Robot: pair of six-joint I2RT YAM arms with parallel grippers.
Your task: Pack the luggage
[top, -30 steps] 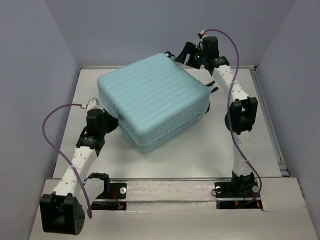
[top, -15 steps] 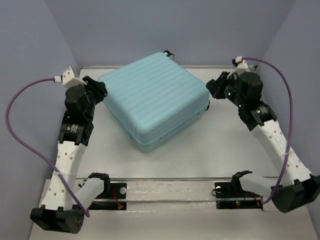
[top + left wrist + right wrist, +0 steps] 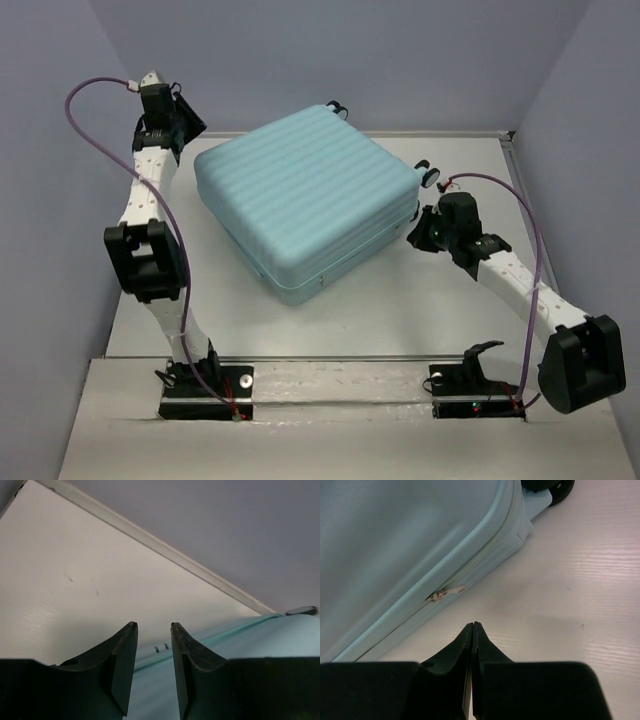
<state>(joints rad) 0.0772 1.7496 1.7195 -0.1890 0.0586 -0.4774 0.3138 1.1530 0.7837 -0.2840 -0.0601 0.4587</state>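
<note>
Both arms have swung in the last 0.5 s. The left gripper point(image 3: 172, 118) has left the near-left corner of the large pale aqua-blue ribbed hard-shell suitcase point(image 3: 300, 200) for the far left corner of the white table point(image 3: 400, 310). The right gripper point(image 3: 421, 233) has dropped from the far right to the case's right flank.

The suitcase lies flat and shut in the middle of the table, turned diagonally with its ribbed shell up. A pair of small black-and-white caster wheels point(image 3: 432, 176) shows at its right end.

The right gripper's placement looks deliberate. Its fingers are pressed together on nothing, low over the table, and they point at the small metal zipper pull point(image 3: 442, 594) without touching it. I judge this to be the approach to unzipping, since nothing can be packed while the shell is shut. The left gripper point(image 3: 152, 626) has its 2 fingers narrowly parted and empty. It hangs just beyond the case's back edge, probably to stay clear or to steady the shell.

Only the right wrist view shows the zipper track and pull, which the overhead view is too coarse to resolve. Only the left wrist view shows the gap between the left fingers. The 2 small dark marks on the case's edge there are too small to identify.
</note>
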